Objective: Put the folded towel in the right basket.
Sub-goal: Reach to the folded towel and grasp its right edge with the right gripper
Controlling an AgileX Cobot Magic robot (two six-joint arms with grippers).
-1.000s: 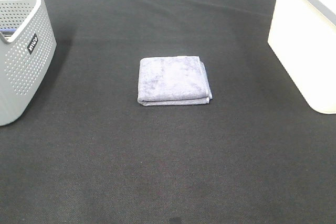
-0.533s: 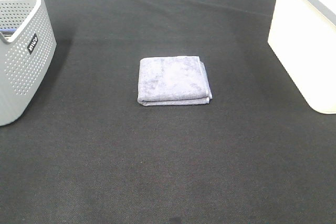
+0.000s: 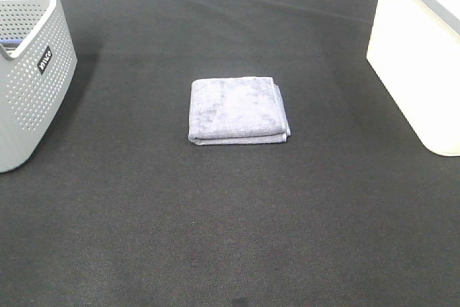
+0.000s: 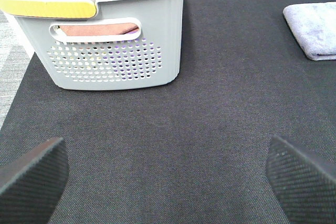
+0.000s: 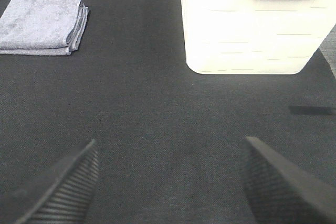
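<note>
A folded lavender-grey towel (image 3: 238, 109) lies flat on the black mat in the middle of the exterior high view. It also shows in the left wrist view (image 4: 314, 29) and the right wrist view (image 5: 43, 25). The right basket (image 3: 420, 52) is white and stands at the right edge; the right wrist view shows its wall and handle slot (image 5: 252, 30). My left gripper (image 4: 167, 174) is open and empty, well apart from the towel. My right gripper (image 5: 170, 184) is open and empty, short of the towel and basket. Neither gripper shows in the exterior high view.
A grey perforated basket (image 3: 29, 84) stands at the left edge; the left wrist view shows its wall (image 4: 105, 59), with pink and blue cloths inside. The black mat (image 3: 237, 213) covers the table.
</note>
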